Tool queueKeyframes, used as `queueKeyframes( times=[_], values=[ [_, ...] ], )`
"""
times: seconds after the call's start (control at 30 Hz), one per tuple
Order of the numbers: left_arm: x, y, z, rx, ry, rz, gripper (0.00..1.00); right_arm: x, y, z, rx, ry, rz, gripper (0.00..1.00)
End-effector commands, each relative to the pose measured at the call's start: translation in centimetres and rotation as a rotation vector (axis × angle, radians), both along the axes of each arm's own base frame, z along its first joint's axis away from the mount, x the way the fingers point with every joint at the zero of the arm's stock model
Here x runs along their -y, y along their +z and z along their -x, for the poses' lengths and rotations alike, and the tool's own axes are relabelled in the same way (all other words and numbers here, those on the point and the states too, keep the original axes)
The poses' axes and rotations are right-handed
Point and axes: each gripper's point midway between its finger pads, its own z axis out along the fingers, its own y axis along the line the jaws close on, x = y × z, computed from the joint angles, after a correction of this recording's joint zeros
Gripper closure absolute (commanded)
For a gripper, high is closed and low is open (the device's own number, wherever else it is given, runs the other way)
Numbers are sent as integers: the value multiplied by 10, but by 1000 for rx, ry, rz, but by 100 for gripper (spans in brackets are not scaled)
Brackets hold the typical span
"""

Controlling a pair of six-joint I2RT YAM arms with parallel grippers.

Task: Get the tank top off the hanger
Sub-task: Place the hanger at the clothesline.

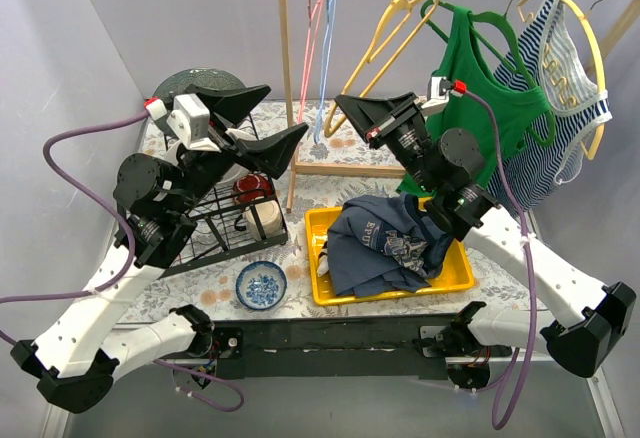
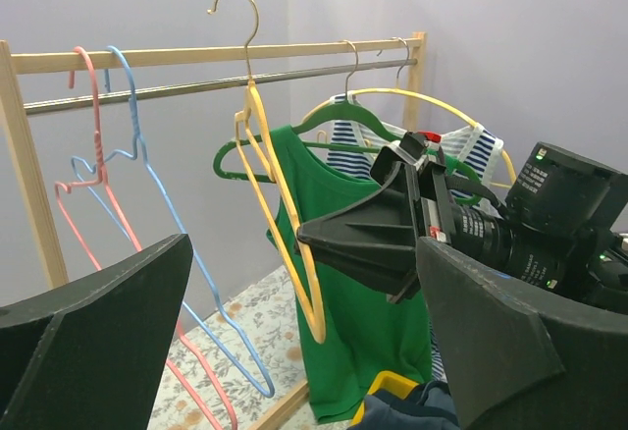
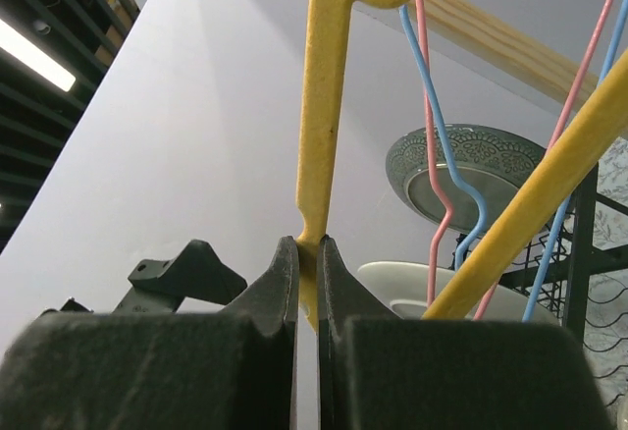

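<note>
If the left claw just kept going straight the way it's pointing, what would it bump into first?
Probably the bare yellow hanger, pinched by the right gripper dead ahead of the open left gripper. The green tank top hangs behind. Depth is hard to judge.

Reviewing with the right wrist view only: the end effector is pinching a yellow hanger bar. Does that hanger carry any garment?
Observer: No. The yellow hanger is bare.
Operator: Where is a tank top, then?
Observer: A green tank top hangs from the rack, just beside the yellow hanger.
Operator: What is the other arm doing?
Observer: The left end effector is open and holds nothing.
</note>
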Motion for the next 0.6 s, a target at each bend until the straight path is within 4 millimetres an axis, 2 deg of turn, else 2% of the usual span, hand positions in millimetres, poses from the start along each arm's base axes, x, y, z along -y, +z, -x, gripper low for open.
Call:
queueKeyframes(
  times=[0.0, 0.23, 0.57],
  values=[
    [-9, 1, 3, 16, 35, -2, 2, 13, 51, 1, 81, -32, -117, 99],
    [-18, 9, 13, 37, 41, 14, 2, 10, 38, -7, 31, -28, -120, 99],
    [-25, 14, 21, 55, 42, 30, 2, -8, 18, -20, -37, 12, -97, 99]
  ],
)
